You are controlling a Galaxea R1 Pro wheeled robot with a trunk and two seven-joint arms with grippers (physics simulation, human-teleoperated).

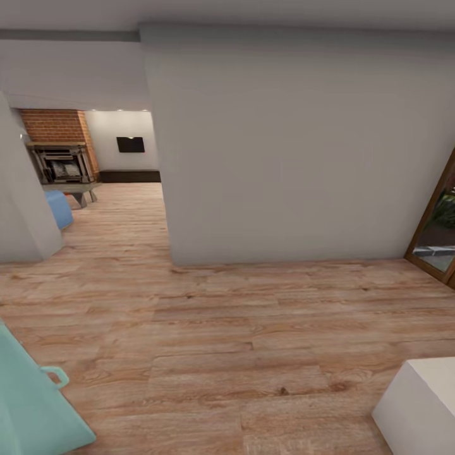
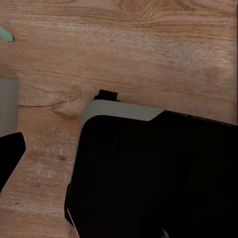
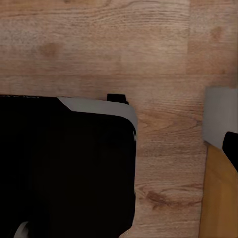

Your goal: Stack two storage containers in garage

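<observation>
Looking down along each arm, both wrist views take in the robot's own black base [image 2: 158,173] with its pale grey rim, standing on the light wood plank floor [image 2: 148,49]. Each picture shows a black fingertip of the gripper at its outer edge, standing open. In the right wrist view the same black base [image 3: 64,168] sits on the planks, with a grey block [image 3: 220,116] and a strip of yellowish wood [image 3: 218,198] near it at the frame's edge.

From the head view, the plank floor [image 1: 240,328] spreads ahead to a broad plain white wall [image 1: 284,151]. A white box-like corner [image 1: 420,411] lies low on the right, and a pale turquoise object with a loop handle [image 1: 31,398] low on the left. A wood-framed glass door [image 1: 436,234] stands at the far right. Left of the wall, an opening leads into the living room, where a brick fireplace [image 1: 60,151], a blue sofa end [image 1: 58,208] and a dark wall-mounted screen [image 1: 130,145] can be seen. No orange-red storage container is anywhere among these pictures.
</observation>
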